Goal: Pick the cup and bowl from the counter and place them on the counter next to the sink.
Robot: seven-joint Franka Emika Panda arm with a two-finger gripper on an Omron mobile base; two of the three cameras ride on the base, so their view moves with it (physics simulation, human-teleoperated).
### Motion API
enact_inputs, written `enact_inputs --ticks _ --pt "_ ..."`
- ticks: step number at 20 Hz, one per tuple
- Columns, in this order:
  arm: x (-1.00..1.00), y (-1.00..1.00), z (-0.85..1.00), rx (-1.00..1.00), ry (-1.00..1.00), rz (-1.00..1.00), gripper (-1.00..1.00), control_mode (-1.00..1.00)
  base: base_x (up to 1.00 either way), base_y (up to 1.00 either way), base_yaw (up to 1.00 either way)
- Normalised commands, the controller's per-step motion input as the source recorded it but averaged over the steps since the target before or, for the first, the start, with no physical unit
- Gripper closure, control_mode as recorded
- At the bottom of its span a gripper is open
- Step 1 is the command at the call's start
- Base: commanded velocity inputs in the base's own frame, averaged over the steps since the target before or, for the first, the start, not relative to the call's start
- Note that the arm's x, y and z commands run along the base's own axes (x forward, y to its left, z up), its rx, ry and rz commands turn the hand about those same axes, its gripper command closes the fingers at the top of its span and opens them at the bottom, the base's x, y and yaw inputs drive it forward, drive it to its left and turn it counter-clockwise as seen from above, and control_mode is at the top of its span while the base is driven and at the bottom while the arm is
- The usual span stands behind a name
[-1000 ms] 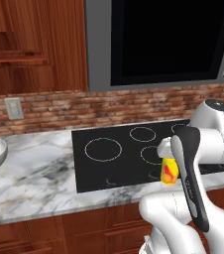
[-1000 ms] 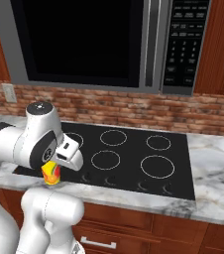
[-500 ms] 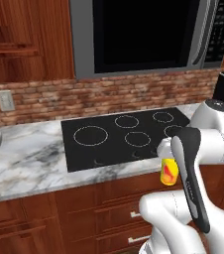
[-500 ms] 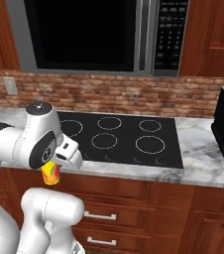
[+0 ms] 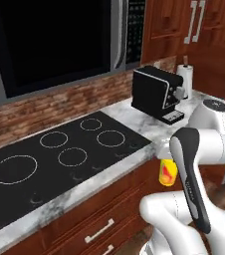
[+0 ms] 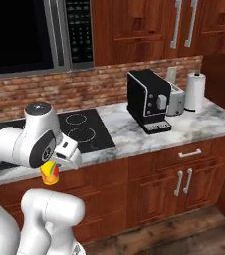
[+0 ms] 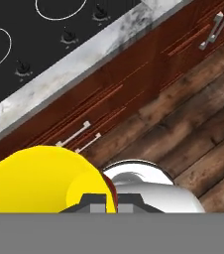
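Gripper (image 5: 167, 158): clenched on the cup (image 5: 168, 172), held off the counter (image 5: 129, 112) edge, over the floor.
Cooktop (image 5: 59, 157): now far left.
Coffee machine (image 6: 147, 101): newly visible, far right, with paper roll (image 6: 194, 91).
Change: view has shifted right; the base drove, things did not.
Judgement: cup in transit; bowl step pending.

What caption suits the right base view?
White arm carries the yellow cup in front of the counter, beside the cooktop.
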Motion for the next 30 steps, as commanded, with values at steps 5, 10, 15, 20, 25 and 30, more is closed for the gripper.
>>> enact_inputs --ticks 5,10,15,20,25,30 --pt "0.0 0.0 0.0 0.0 0.0 0.0 1.0 1.0 0.26 -0.27 -0.79" --pt "0.0 0.0 0.0 0.0 0.0 0.0 1.0 1.0 0.25 -0.27 -0.79" --pt "0.0 0.0 0.0 0.0 0.0 0.0 1.0 1.0 0.17 -0.27 -0.78" --pt "0.0 0.0 0.0 0.0 0.0 0.0 1.0 1.0 0.06 -0.18 -0.75" --pt "0.0 0.0 0.0 0.0 0.0 0.0 1.0 1.0 0.08 -0.26 -0.77" --pt "0.0 0.0 0.0 0.0 0.0 0.0 1.0 1.0 0.11 -0.28 -0.78"
